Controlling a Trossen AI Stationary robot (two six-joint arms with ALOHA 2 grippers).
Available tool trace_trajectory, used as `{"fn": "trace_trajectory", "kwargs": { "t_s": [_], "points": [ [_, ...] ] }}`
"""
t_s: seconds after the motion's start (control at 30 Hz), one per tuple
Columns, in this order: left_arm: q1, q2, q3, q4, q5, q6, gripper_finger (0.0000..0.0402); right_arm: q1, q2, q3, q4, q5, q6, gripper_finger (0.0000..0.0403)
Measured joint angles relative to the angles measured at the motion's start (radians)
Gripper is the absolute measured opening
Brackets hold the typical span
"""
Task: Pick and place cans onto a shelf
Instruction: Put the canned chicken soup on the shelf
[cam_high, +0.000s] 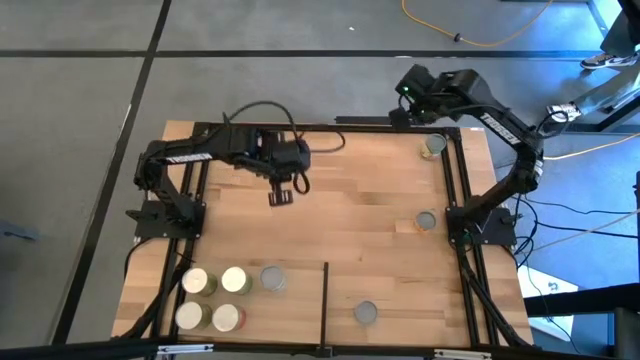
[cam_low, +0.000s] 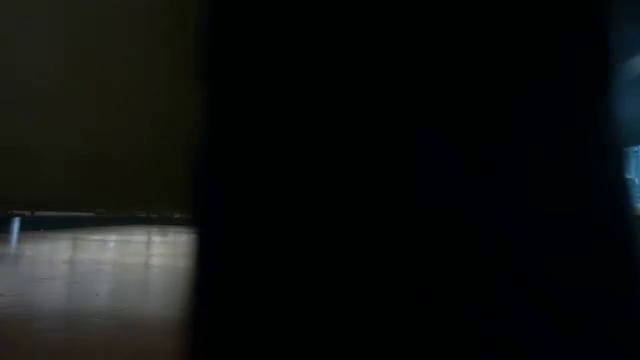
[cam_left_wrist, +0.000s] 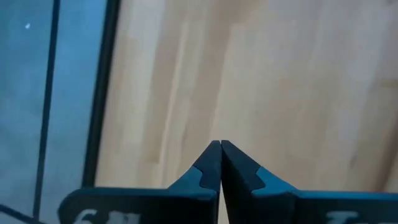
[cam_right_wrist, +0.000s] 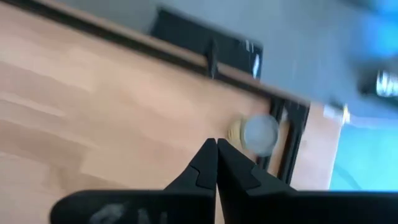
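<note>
Five cans stand in a cluster (cam_high: 215, 298) on the pale wood shelf (cam_high: 350, 210) at its near left. Single cans stand near the near edge (cam_high: 366, 314), by the right rail (cam_high: 427, 220) and in the far right corner (cam_high: 433, 146). My left gripper (cam_high: 280, 195) is shut and empty above bare wood at the far left (cam_left_wrist: 220, 144). My right gripper (cam_high: 400, 112) is shut and empty at the far edge. The corner can (cam_right_wrist: 260, 132) lies just beyond its fingertips (cam_right_wrist: 216, 142).
A thin black divider strip (cam_high: 325, 300) runs from the near edge between the can cluster and the lone near can. Black frame rails (cam_high: 460, 190) edge the wood. Cables lie on the floor beyond. Something dark close to the lens (cam_low: 400, 180) blocks most of the low view.
</note>
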Motion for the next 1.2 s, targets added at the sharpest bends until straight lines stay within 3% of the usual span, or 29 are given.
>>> {"fn": "trace_trajectory", "kwargs": {
  "t_s": [0.2,0.47,0.6,0.9,1.2],
  "points": [
    [0.107,-0.013,-0.001,0.007,0.008,0.068,0.0000,-0.118,0.000,-0.188,0.028,-0.017,0.010,0.0028],
    [0.228,-0.017,-0.002,0.028,0.010,0.077,0.0000,-0.261,0.000,-0.411,0.335,-0.161,-0.142,0.0051],
    [0.271,-0.017,-0.002,0.028,0.010,0.076,0.0000,-0.315,0.000,-0.512,0.399,-0.149,-0.116,0.0058],
    [0.338,-0.017,-0.002,0.078,0.076,0.076,0.0000,-0.379,0.000,-0.662,0.498,-0.121,-0.177,0.0059],
    [0.362,-0.017,-0.002,0.094,0.090,0.077,0.0000,-0.400,0.000,-0.709,0.526,-0.123,-0.144,0.0059]
  ]
}}
